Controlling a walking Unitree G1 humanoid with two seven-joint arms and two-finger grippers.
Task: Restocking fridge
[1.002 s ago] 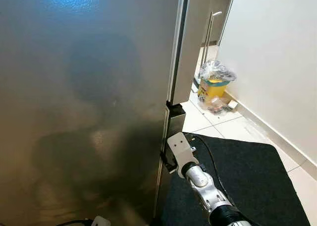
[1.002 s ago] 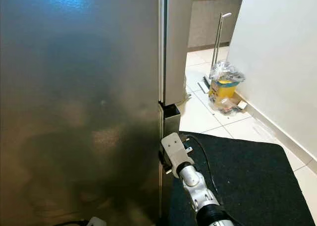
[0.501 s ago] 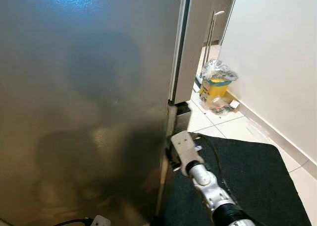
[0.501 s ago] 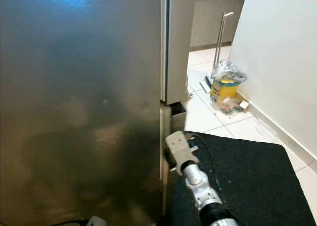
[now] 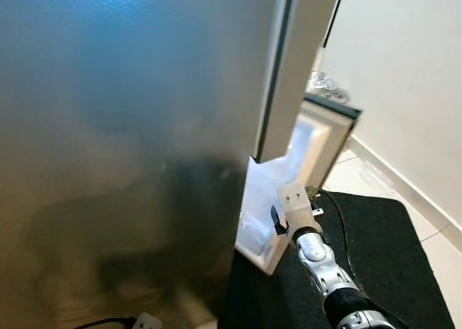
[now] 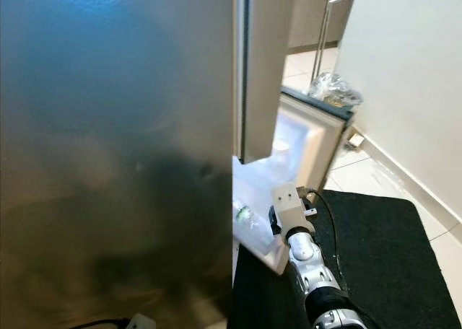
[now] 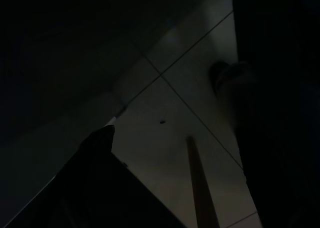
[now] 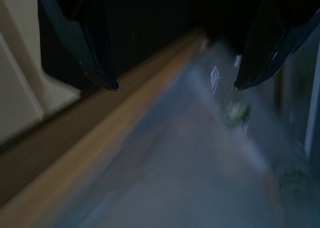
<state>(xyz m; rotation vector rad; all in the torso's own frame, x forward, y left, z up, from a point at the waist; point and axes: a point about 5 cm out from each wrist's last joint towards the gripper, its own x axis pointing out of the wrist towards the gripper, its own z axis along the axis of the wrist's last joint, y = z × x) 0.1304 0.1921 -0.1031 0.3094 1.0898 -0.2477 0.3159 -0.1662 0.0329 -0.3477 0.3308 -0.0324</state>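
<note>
Door (image 6: 307, 145): we have it part open.
Right gripper (image 8: 172, 83): jaws wide, at its edge.
Risk: our jaws slipping off, door swinging shut.

The right arm (image 5: 328, 275) reaches forward from the near right, silver segments rising to a pale wrist block (image 6: 290, 205); its forearm runs slightly leftward as it goes far; in the right wrist view the right gripper (image 8: 175, 85) has its two black fingers (image 8: 85, 43) spread wide apart with nothing between them; the picture there is blurred; the left arm hangs idle in the dark, a dark shape of it low in its own wrist view.
</note>
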